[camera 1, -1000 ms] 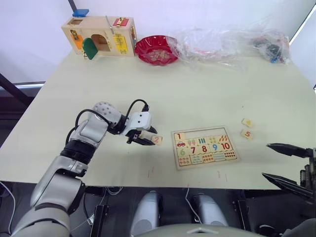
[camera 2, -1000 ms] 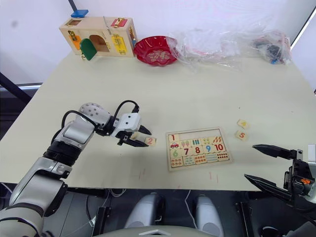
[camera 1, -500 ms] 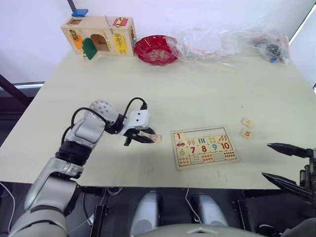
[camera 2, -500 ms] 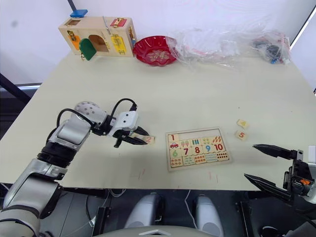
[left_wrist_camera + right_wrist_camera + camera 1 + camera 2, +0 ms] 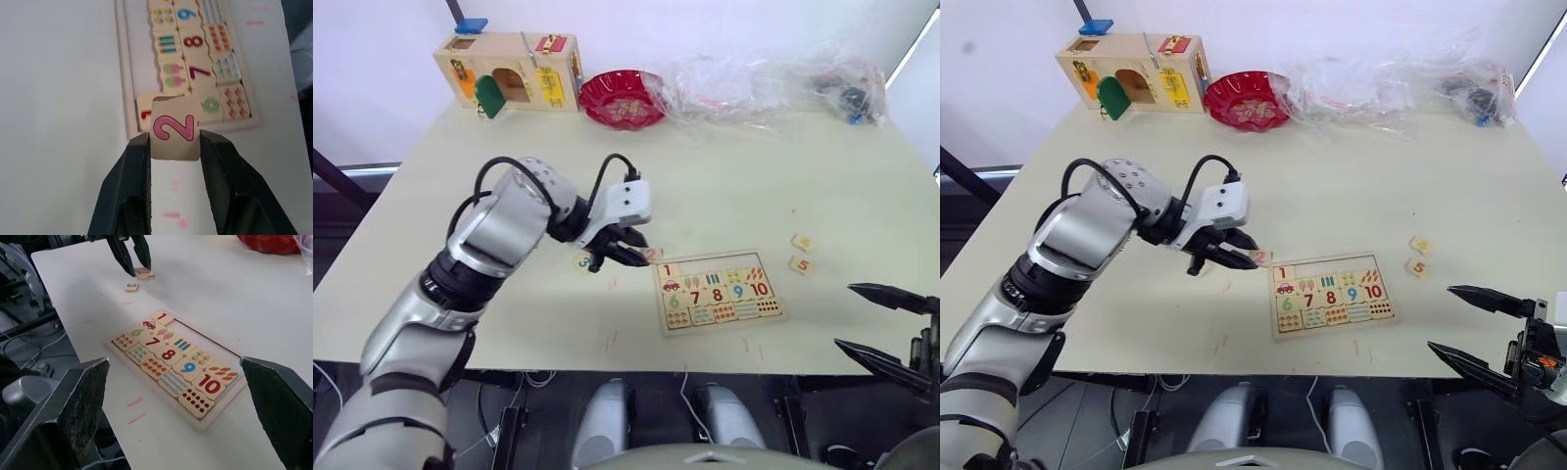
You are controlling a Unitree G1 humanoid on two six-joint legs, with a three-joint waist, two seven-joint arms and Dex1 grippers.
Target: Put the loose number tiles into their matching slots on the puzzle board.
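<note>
- Far back and left of the puzzle board (image 5: 719,292), we see a wooden latch box (image 5: 509,70) with coloured doors.
- Next along the far edge sits one red bowl (image 5: 625,98), holding something we cannot make out; beyond it lie crumpled clear plastic bags (image 5: 764,83).
- Just left of the board lies the 3 tile (image 5: 583,261), flat on the table (image 5: 724,186).
- Our left gripper (image 5: 173,147) pinches the 2 tile (image 5: 174,129) between both fingers, at the board's far-left corner, beside the seated 1 tile (image 5: 162,317).
- The board's top row holds that one tile; four slots (image 5: 720,265) are bare.
- Right of the board lie two more tiles, the 4 tile (image 5: 804,243) and the 5 tile (image 5: 803,265), close together.
- Our right gripper (image 5: 1469,328) hangs with fingers spread wide, right of the board and nearer us, gripping nothing.
</note>
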